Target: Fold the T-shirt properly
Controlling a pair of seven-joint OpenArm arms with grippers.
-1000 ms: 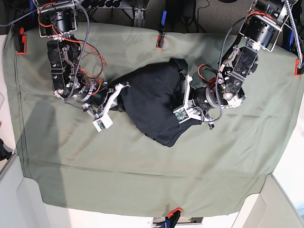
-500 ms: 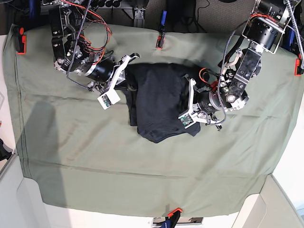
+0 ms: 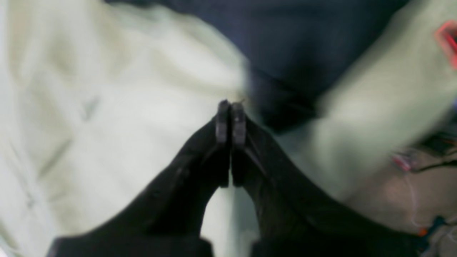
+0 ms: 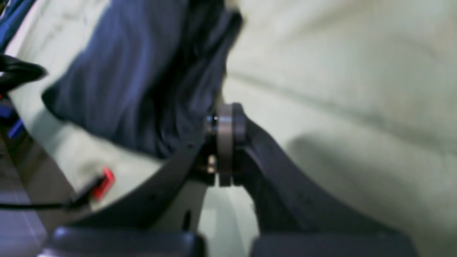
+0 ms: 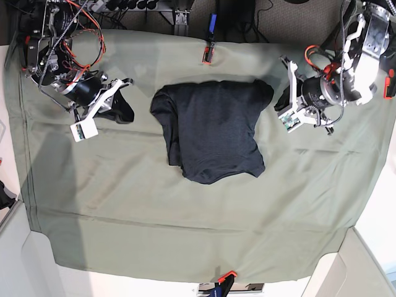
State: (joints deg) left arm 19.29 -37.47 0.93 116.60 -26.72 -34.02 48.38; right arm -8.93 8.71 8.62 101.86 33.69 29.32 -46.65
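Both arms have withdrawn from the T-shirt (image 5: 210, 131) since the earlier frames, where you see them pressed against its two sides. You now find the garment lying free on the sage-green table cloth (image 5: 124, 210), below the red clamp (image 5: 208, 54) on the cloth's far edge. It is gathered into a compact, roughly rectangular bundle with layered edges on the side toward the right gripper.

Locate the right gripper (image 5: 124, 110) beside the T-shirt on the base view's left, apart from the fabric. Its wrist view shows the jaws pressed together with nothing between them; the dark shirt (image 4: 135, 78) lies just beyond the tips, blurred.

Locate the left gripper (image 5: 283, 99) on the other side of the T-shirt, near its upper corner. Its wrist view shows the fingertips (image 3: 230, 121) meeting flush and empty over bare cloth, with the shirt (image 3: 303, 46) ahead.
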